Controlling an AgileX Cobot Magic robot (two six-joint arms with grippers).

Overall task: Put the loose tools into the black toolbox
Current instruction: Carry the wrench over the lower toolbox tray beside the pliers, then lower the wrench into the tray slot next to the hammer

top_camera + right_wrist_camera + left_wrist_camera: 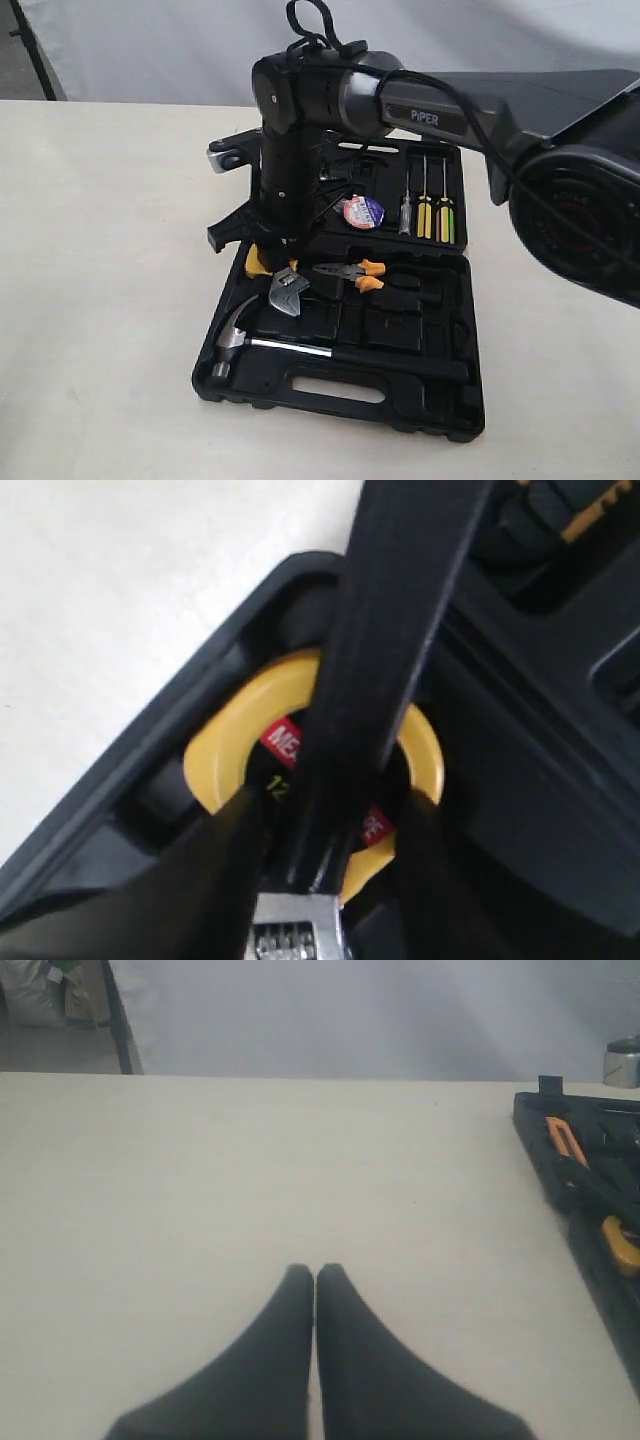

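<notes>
The left gripper [315, 1273] is clenched on nothing above the bench [250, 1160], with the black toolbox [575, 1175] well off to its side (so it is the farther arm). At the toolbox's left edge the right gripper [332, 802] grasps the silver adjustable wrench [395, 630]. The wrench's long axis is steep, head down, directly above the yellow tape measure [228, 748]. Unfilled recesses seem to lie rightward, so I judge the wrench must tip flat that way.

1. Yellow tape measure [225, 765] lies flat, its red label partly covered.
2. Orange-handled pliers [352, 272] lie near it, on its right.
3. Three screwdrivers [430, 205] line up behind the pliers, two yellow-handled.
4. Pale counter [100, 300] spreads all round.
</notes>
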